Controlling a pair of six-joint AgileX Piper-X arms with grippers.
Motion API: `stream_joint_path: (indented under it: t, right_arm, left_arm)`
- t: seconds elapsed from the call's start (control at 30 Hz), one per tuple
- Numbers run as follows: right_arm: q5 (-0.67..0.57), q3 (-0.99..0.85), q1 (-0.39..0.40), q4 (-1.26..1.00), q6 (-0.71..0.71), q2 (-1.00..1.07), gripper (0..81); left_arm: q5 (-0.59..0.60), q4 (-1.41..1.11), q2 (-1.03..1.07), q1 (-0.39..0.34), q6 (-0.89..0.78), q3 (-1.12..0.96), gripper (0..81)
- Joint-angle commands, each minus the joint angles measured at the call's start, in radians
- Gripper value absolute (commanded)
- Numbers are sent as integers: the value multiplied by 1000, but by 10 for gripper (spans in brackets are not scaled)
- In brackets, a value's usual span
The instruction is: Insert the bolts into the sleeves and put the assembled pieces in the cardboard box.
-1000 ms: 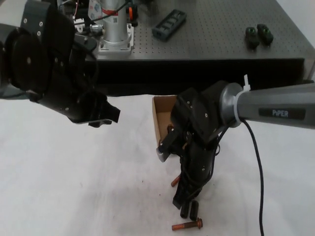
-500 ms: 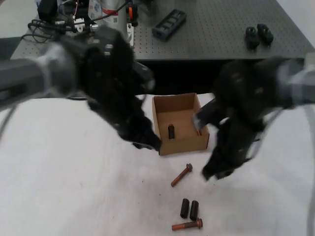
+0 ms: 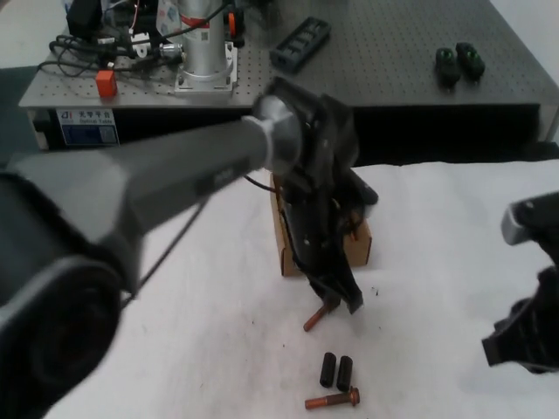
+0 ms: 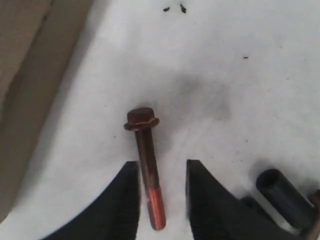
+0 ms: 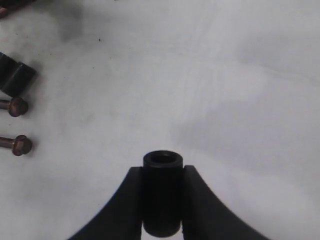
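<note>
My left gripper [image 4: 161,165] is open and low over the white cloth, its fingers [image 4: 125,200] on either side of a copper bolt [image 4: 144,150]. In the high view this bolt [image 3: 316,319] lies just in front of the cardboard box [image 3: 284,246], which the left arm largely hides. Two black sleeves [image 3: 336,371] and a second bolt [image 3: 332,401] lie nearer the front edge. Far to the right, my right gripper [image 5: 161,170] is shut on an upright black sleeve [image 5: 161,200] above bare cloth. The right arm [image 3: 524,340] sits at the lower right.
A white cloth [image 3: 175,332] covers the work area. Behind it stands a perforated metal bench [image 3: 393,78] carrying a metal post [image 3: 205,48], a black tray [image 3: 300,42], two small black parts [image 3: 458,63] and an orange block [image 3: 106,83].
The left arm swept from the left across the front of the box and came down over the bolt. The right arm withdrew from the box area to the lower right.
</note>
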Motion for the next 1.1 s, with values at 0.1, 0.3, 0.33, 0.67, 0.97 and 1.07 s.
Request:
stream_joint_path:
  t: [0.1, 0.3, 0.33, 0.67, 0.97, 1.07]
  right_arm:
    - [-21, 5, -6, 19, 9, -33, 16]
    - [-27, 5, -6, 19, 24, -33, 16]
    - [-27, 5, -6, 19, 24, -33, 16]
    - [-104, 5, -6, 13, 24, -40, 16]
    - [-503, 57, -3, -175, 108, -200, 16]
    - [-609, 123, 33, -300, 235, -232, 16]
  left_arm:
    - [-31, 21, 37, -8, 9, -53, 230]
    - [-35, 13, 51, -10, 14, -53, 223]
    - [-35, 9, 55, -9, 14, -53, 204]
    - [-35, -6, 48, -13, -4, -67, 6]
    - [386, -127, -258, 134, -263, 57, 6]
    - [494, -309, -414, 179, -346, 224, 6]
